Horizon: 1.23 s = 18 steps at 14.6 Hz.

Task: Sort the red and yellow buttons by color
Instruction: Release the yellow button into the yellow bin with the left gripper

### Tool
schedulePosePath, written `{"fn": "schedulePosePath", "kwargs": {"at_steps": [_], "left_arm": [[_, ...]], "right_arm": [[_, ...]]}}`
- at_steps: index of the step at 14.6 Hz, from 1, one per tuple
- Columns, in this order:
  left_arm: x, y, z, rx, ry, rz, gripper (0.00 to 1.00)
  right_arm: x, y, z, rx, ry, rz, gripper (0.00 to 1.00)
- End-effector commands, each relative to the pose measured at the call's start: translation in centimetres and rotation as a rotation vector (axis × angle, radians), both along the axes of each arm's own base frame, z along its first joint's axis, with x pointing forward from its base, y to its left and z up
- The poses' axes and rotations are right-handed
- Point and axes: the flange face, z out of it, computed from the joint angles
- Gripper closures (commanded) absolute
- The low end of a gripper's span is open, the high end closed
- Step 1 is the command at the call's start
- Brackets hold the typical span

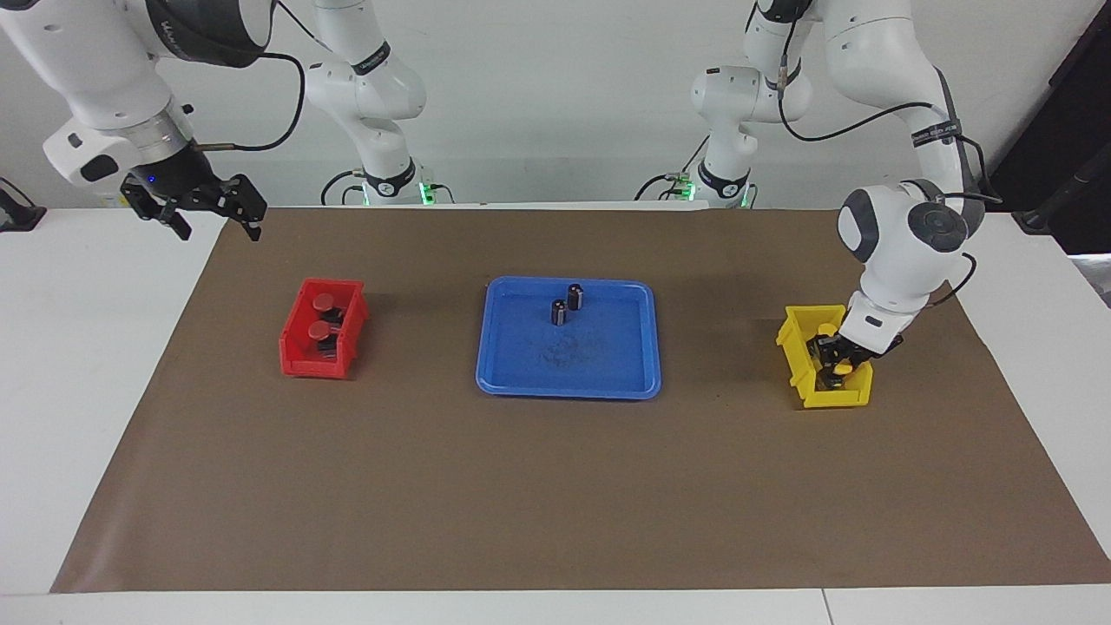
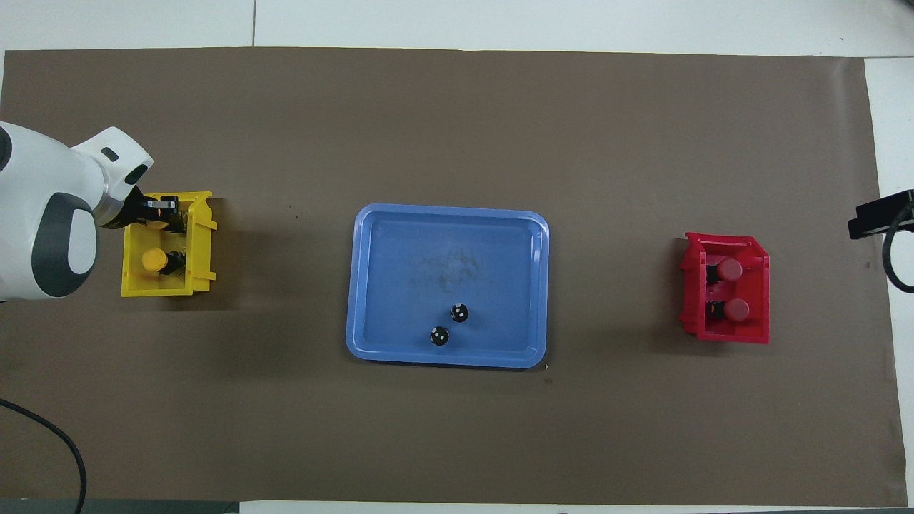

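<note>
Two red buttons (image 1: 326, 302) (image 1: 323, 330) lie in the red bin (image 1: 312, 365) toward the right arm's end of the table; they also show in the overhead view (image 2: 730, 269) (image 2: 735, 309). One yellow button (image 1: 825, 328) (image 2: 152, 259) lies in the yellow bin (image 1: 794, 347) (image 2: 203, 243) toward the left arm's end. My left gripper (image 1: 838, 363) (image 2: 161, 213) is down in that bin, shut on the second yellow button (image 1: 840, 373). My right gripper (image 1: 217, 227) (image 2: 882, 216) waits open and empty, raised over the table's edge near its base.
A blue tray (image 1: 568, 388) (image 2: 443, 214) sits mid-table between the bins and holds two dark capless cylinders (image 1: 575, 296) (image 1: 560, 312), which stand upright in its part nearer to the robots. A brown mat (image 1: 555, 503) covers the table.
</note>
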Motion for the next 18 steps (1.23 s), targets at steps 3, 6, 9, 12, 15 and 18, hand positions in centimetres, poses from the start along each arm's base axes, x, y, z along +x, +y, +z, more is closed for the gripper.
{"fn": "schedulePosePath", "kwargs": {"at_steps": [3,6,9,12,15,18], "left_arm": [[-0.4,0.4,-0.8,0.001,-0.02,-0.019,0.44],[-0.2,0.4,-0.3,0.002,-0.004,-0.016,0.39],[0.6,0.4,4.1,0.005,0.046,-0.006,0.26],[1.3,-0.1,10.9,0.014,0.112,-0.046,0.0],[0.5,-1.6,16.9,-0.003,0.154,-0.067,0.0],[-2.4,-2.4,21.9,-0.113,0.131,-0.056,0.0]], "right_arm": [[-0.5,-0.3,0.3,-0.011,0.012,-0.019,0.0],[-0.5,-0.3,0.4,-0.012,0.012,-0.018,0.0],[-0.5,-0.2,0.4,-0.011,0.011,-0.016,0.0],[-0.6,-0.2,0.4,-0.005,0.012,-0.016,0.0],[-0.5,-0.3,0.3,0.0,0.011,-0.018,0.0],[-0.6,-0.3,0.3,0.0,0.013,-0.018,0.0]]}}
